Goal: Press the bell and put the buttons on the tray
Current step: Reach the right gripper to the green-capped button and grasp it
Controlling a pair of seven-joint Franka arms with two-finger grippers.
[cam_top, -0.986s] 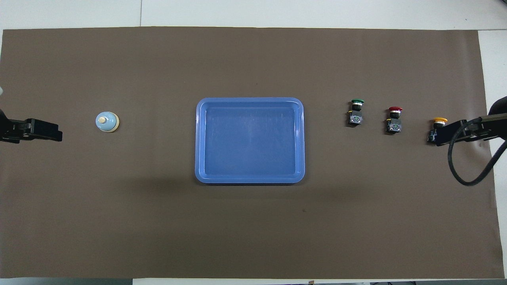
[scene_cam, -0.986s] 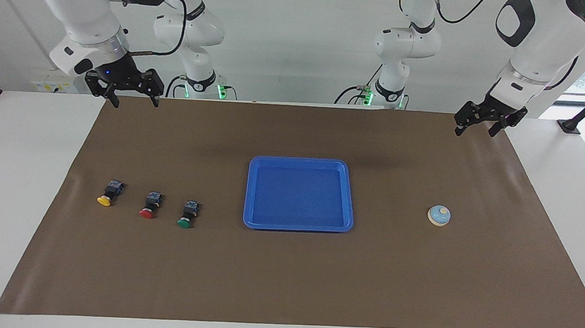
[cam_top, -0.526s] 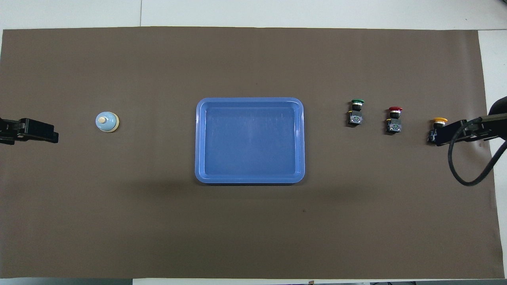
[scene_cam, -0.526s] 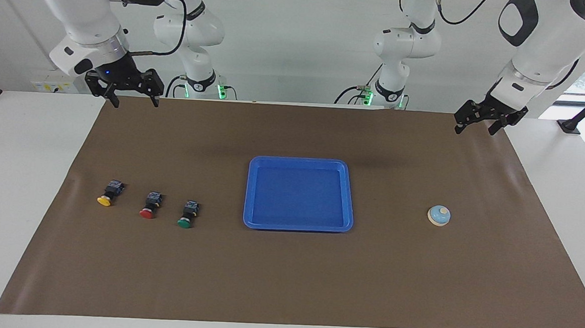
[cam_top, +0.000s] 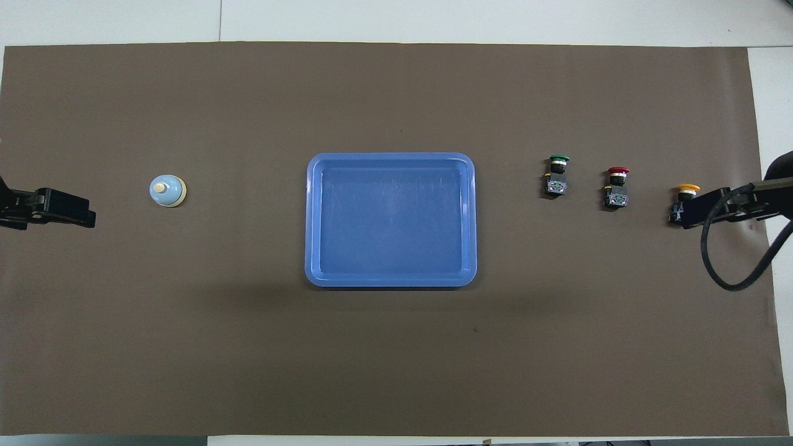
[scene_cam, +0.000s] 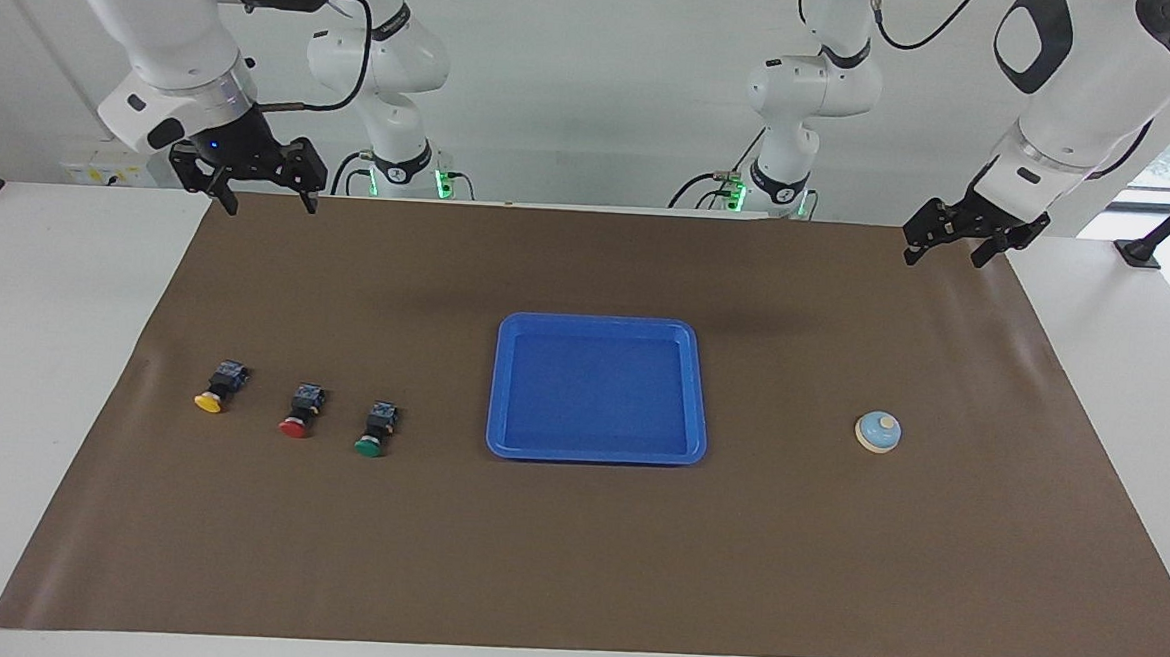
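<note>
The blue tray [scene_cam: 599, 389] lies empty in the middle of the brown mat and shows in the overhead view too [cam_top: 390, 220]. The light-blue bell [scene_cam: 878, 431] [cam_top: 167, 190] stands toward the left arm's end. The yellow [scene_cam: 214, 391], red [scene_cam: 298, 415] and green [scene_cam: 374, 431] buttons lie in a row toward the right arm's end. My right gripper [scene_cam: 271, 205] is open and held high over the mat's edge. From overhead the right gripper [cam_top: 697, 209] partly covers the yellow button [cam_top: 686, 189]. My left gripper [scene_cam: 945, 257] [cam_top: 68, 210] is open and raised over its end of the mat.
The brown mat [scene_cam: 572, 568] covers most of the white table. Two other white robot bases [scene_cam: 398, 164] [scene_cam: 778, 178] stand at the table's edge nearest the robots. A black cable [cam_top: 731, 266] hangs from the right arm.
My left gripper has barely moved. The right arm, the bell, the buttons and the tray have not moved.
</note>
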